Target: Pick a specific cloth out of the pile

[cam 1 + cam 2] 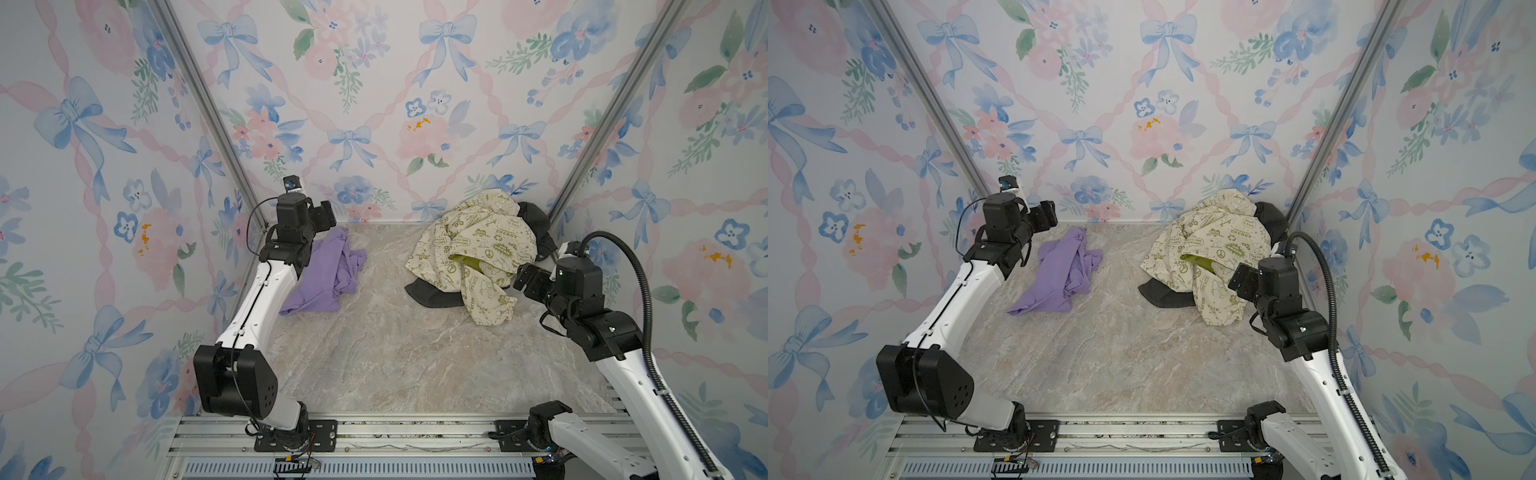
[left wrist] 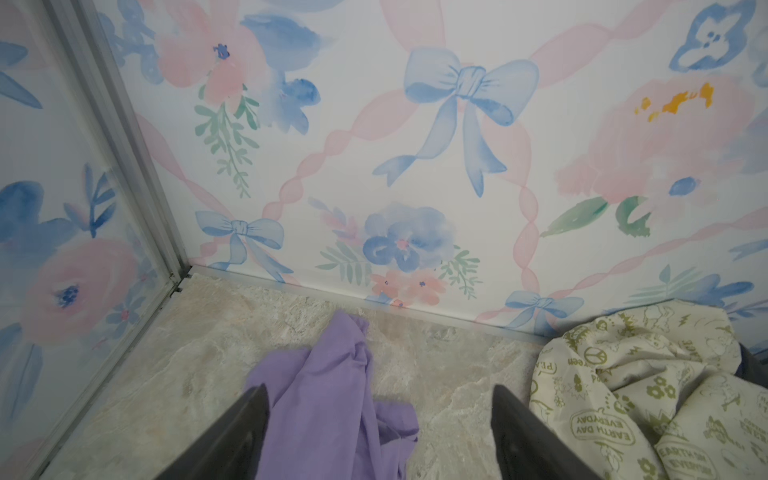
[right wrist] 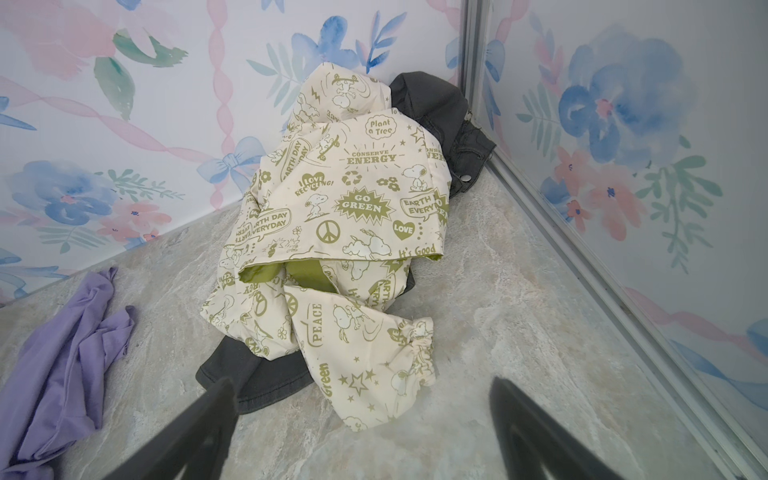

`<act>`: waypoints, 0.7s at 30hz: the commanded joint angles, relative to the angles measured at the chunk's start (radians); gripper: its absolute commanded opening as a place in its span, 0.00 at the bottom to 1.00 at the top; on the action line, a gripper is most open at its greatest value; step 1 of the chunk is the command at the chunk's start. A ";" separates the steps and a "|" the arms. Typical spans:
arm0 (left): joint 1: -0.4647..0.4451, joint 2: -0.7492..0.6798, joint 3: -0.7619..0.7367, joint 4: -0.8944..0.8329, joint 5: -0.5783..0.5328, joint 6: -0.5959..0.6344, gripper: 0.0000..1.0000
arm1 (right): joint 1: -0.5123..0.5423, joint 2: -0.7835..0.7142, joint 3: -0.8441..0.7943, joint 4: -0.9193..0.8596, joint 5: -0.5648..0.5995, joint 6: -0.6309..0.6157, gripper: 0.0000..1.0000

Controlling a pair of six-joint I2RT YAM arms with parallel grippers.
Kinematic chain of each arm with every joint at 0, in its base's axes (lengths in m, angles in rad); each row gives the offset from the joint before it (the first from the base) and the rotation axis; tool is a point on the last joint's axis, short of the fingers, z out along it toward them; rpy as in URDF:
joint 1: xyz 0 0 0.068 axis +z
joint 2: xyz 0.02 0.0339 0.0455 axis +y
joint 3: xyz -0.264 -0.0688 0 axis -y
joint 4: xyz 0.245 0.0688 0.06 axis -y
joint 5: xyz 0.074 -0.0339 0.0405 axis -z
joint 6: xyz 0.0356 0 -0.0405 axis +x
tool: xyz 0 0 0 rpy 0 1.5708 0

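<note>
Crumpled plain purple cloth (image 1: 322,274) on counter (image 1: 374,365), back left, well apart from pile (image 1: 473,249). On pile, cream cloth (image 3: 353,199) reads "GO GREEN", "CONSERVE ENERGY", "Plant a Tree". Both left fingers (image 2: 245,419) and right fingers (image 3: 208,411) spread wide, holding nothing.

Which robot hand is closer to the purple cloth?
Left. The left hand hovers open over the purple cloth; the right hand is across the table, beside the pile.
</note>
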State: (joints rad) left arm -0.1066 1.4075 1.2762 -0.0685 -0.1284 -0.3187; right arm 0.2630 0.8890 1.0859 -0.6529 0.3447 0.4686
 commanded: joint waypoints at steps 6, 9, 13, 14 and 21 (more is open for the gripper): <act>-0.021 -0.356 -0.542 0.349 -0.103 -0.003 0.98 | -0.004 -0.095 -0.131 0.059 -0.004 -0.092 0.97; -0.020 -0.412 -0.679 0.425 -0.125 0.019 0.98 | -0.005 -0.137 -0.209 0.102 0.020 -0.129 0.97; -0.015 -0.437 -0.803 0.510 -0.199 0.065 0.98 | -0.005 -0.186 -0.338 0.200 0.068 -0.189 0.97; -0.009 -0.436 -0.826 0.530 -0.216 0.077 0.98 | -0.006 -0.194 -0.368 0.232 0.076 -0.208 0.97; 0.076 -0.328 -0.963 0.741 -0.218 0.086 0.98 | -0.027 -0.163 -0.635 0.541 0.046 -0.378 0.97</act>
State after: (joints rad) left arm -0.0601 1.0355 0.3424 0.5346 -0.3332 -0.2440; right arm 0.2512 0.7033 0.5220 -0.2893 0.3862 0.1837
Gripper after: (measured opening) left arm 0.979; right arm 0.970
